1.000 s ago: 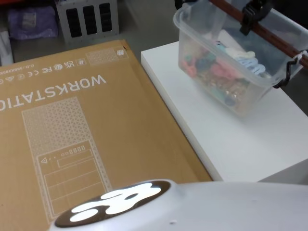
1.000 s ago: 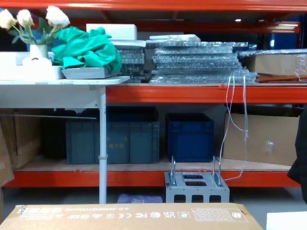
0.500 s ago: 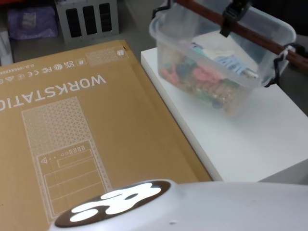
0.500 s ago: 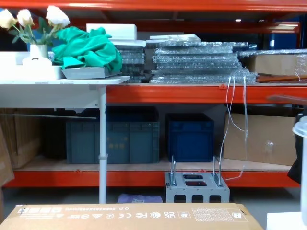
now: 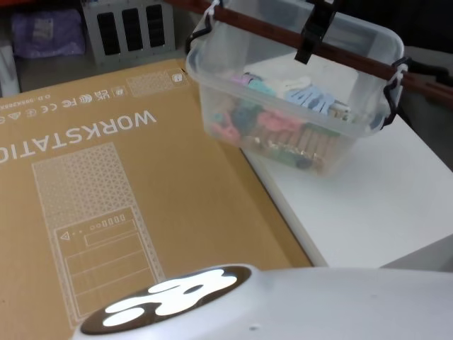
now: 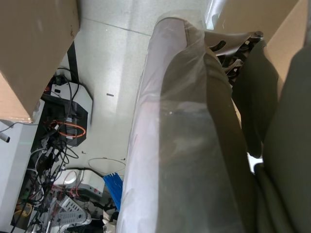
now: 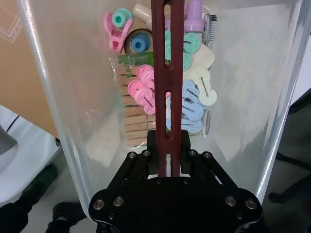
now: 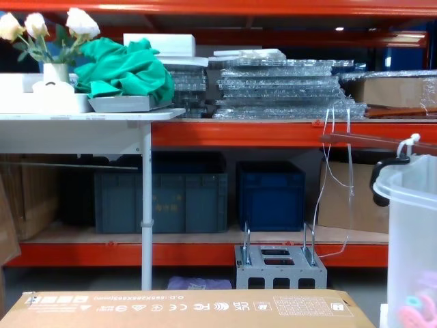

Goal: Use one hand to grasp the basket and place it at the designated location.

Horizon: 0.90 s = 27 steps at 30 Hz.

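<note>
Leftward the basket has travelled, from above the white table to hang across the seam where the table meets the big cardboard box on the left. Its left corner is over the box, the rest over the table. Its long axis runs from far left to near right, with the dark red-brown handle lying along it and a white zip tie at the left end. Inside lie pink, blue and green plastic clothes pegs and wooden ones. The right end effector is clamped on the handle's middle
</note>
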Each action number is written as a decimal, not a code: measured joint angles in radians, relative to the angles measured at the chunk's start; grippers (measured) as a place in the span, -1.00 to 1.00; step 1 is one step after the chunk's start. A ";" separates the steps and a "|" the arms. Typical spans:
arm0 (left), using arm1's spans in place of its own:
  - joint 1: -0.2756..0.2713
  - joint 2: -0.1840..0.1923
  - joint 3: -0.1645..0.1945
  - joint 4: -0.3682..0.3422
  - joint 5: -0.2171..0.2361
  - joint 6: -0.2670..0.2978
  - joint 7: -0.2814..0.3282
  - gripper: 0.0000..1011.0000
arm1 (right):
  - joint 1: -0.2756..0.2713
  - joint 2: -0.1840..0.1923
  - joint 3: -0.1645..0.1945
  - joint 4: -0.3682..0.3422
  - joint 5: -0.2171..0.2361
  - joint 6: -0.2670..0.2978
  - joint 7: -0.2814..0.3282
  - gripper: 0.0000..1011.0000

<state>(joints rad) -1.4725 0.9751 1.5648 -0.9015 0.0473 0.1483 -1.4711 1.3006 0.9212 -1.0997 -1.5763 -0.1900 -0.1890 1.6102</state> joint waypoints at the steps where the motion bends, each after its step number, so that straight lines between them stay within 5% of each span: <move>1: 0.000 0.000 0.000 0.000 0.000 0.000 0.000 -1.00 | 0.002 -0.002 -0.003 -0.006 0.002 -0.005 0.000 -0.54; 27: 0.000 0.000 0.000 0.000 0.000 0.000 0.000 -1.00 | 0.029 -0.058 -0.057 -0.163 0.102 -0.169 -0.015 -0.54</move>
<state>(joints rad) -1.4726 0.9751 1.5648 -0.9016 0.0473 0.1483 -1.4712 1.3293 0.8635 -1.1565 -1.7391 -0.0884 -0.3582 1.5949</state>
